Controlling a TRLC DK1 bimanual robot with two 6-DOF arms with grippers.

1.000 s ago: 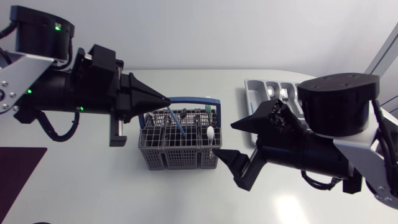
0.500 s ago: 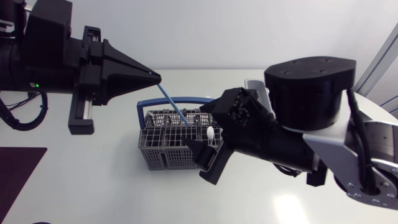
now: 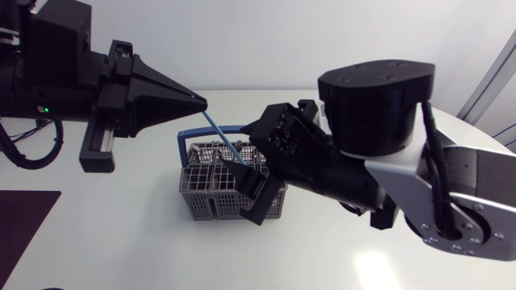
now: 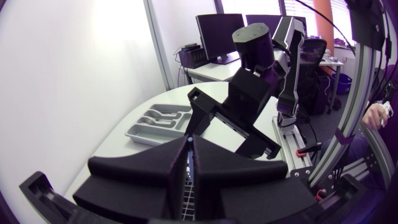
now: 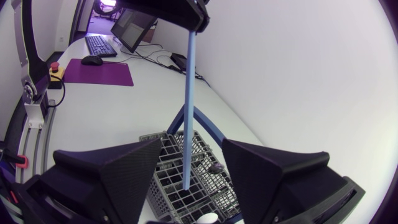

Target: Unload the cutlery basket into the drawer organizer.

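Note:
The grey wire cutlery basket [image 3: 211, 192] with a blue handle [image 3: 190, 133] stands mid-table and holds several pieces. My left gripper [image 3: 201, 102] is shut on the top of a blue-handled utensil [image 3: 227, 141], which hangs slanted over the basket. My right gripper [image 3: 251, 171] is open, one finger on each side of the utensil's lower end. In the right wrist view the blue utensil [image 5: 188, 112] hangs in the gap of my right gripper [image 5: 193, 147] without touching either finger, above the basket [image 5: 180, 180]. The grey drawer organizer [image 4: 158, 122] shows in the left wrist view; my right arm hides it from above.
A dark purple mat [image 3: 24, 216] lies at the table's front left corner. A white-tipped piece [image 5: 203, 218] sticks up from the basket just under my right gripper. Bare table lies in front of the basket.
My left gripper has lifted the blue utensil up out of the basket. My right arm has swung left over the basket, bracketing the utensil, and its fingers have narrowed.

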